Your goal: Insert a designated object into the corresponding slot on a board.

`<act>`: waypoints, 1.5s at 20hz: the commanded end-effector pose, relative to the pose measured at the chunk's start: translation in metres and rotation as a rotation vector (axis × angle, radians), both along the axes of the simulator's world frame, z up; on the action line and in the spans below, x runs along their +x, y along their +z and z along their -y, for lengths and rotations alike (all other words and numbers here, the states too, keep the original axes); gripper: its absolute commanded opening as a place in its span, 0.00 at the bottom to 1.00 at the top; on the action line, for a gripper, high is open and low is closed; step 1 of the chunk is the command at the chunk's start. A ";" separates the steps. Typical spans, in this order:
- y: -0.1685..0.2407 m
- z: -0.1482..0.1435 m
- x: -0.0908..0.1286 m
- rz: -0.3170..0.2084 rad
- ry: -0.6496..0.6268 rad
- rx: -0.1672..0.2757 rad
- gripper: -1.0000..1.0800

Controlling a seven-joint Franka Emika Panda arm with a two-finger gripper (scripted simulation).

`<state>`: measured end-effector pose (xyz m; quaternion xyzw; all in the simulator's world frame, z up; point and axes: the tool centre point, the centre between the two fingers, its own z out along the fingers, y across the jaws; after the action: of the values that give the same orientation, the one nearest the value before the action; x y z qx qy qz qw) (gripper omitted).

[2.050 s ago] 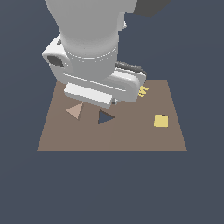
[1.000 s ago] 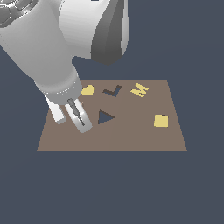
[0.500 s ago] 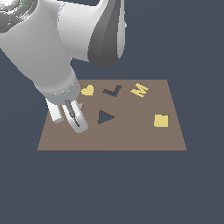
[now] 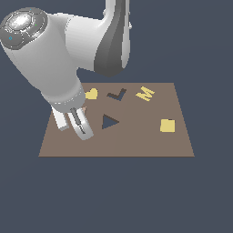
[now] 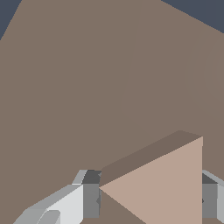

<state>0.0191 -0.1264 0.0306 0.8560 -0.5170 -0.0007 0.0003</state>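
In the exterior view, the gripper (image 4: 81, 126) is down at the board's (image 4: 136, 141) left side; the triangular slot (image 4: 109, 122) just right of it lies empty. In the wrist view, the fingers (image 5: 89, 199) flank the triangle piece (image 5: 168, 188), apparently grasping it. Insertion remains.

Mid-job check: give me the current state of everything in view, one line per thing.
Gripper: down at the board, fingers either side of the triangle; contact unclear.
Triangle: between the fingers, not in its slot.
Slot: empty.
L cutout: empty.
Heart, M, square: seated in the board.
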 end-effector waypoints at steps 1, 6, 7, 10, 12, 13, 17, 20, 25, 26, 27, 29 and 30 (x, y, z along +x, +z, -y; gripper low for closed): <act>-0.001 0.000 0.000 0.001 0.000 0.000 0.00; -0.001 0.000 0.000 0.001 0.000 0.000 0.00; -0.001 0.000 0.000 0.001 0.000 0.000 0.00; 0.000 0.000 0.001 0.002 0.000 0.000 0.00; 0.000 0.000 0.001 0.002 0.000 0.000 0.00; 0.000 0.000 0.001 0.002 -0.002 0.000 0.00; 0.000 -0.002 0.000 0.002 -0.023 0.000 0.00; 0.001 -0.005 -0.001 0.002 -0.053 0.000 0.00; 0.001 -0.013 -0.003 0.003 -0.127 0.000 0.00; 0.002 -0.015 -0.003 0.003 -0.146 0.000 0.00; 0.002 -0.017 -0.003 0.003 -0.166 0.000 0.00; 0.002 -0.021 -0.004 0.003 -0.210 0.000 0.00; 0.003 -0.023 -0.004 0.003 -0.233 0.000 0.00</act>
<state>0.0151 -0.1066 0.0325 0.8002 -0.5997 0.0003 -0.0002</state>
